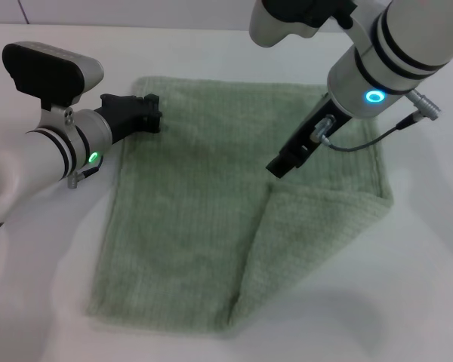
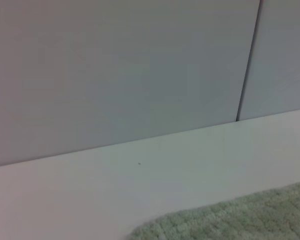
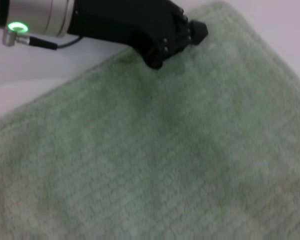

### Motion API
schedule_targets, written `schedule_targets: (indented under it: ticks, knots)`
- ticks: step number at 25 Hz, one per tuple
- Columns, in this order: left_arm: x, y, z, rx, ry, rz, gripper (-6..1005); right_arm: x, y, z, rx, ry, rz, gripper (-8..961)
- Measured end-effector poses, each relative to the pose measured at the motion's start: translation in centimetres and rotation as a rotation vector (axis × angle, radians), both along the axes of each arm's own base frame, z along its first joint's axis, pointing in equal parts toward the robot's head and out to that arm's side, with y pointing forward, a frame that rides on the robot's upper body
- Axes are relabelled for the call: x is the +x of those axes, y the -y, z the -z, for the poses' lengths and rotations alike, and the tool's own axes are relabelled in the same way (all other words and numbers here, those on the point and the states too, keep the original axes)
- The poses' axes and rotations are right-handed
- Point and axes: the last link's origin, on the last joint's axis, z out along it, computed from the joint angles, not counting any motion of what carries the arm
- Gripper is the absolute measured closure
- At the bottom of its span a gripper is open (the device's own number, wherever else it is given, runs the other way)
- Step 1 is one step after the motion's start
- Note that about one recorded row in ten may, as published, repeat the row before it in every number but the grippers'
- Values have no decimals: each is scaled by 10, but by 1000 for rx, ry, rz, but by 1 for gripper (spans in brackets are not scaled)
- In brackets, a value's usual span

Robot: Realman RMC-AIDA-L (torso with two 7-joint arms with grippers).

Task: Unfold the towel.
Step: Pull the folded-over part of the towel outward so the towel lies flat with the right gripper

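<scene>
The towel point(image 1: 189, 204) lies spread on the white table point(image 1: 45, 286), pale sage-green with a fine ribbed weave. Most of it lies flat in 1 layer. Its near right corner is folded back over the towel's own surface as a triangular flap point(image 1: 309, 234), with the crease running from the towel's near edge up toward its right side.

The left gripper point(image 1: 152, 113) is at the towel's far left corner, its black fingers lying low along the table and touching the cloth at that edge. In the right wrist view the same left gripper point(image 3: 187, 35) presses its tips into the towel point(image 3: 165, 150) at the corner, and the fingertips point(image 3: 195, 31) sit close together; whether cloth is pinched between them cannot be made out. The left wrist view shows only a strip of towel edge point(image 2: 230, 220) against the table point(image 2: 140, 175) and the grey wall point(image 2: 115, 65) beyond it.

The right gripper point(image 1: 281, 167) is over the towel's right half, just above the upper end of the folded flap, angled down toward the cloth. Its black tip appears narrow, but the head view does not show whether the fingers are parted or closed, nor whether they touch the towel. A thin grey cable point(image 1: 362, 139) loops from the right arm's wrist over the towel's right edge.
</scene>
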Motion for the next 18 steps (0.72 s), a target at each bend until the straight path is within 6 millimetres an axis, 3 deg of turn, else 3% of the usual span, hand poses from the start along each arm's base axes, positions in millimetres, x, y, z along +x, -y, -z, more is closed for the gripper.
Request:
schedule_targets:
  ticks: [18]
  knots:
    - [-1,1,0,-1,-1,-1,996,18,-3,8,-38,48,65,330]
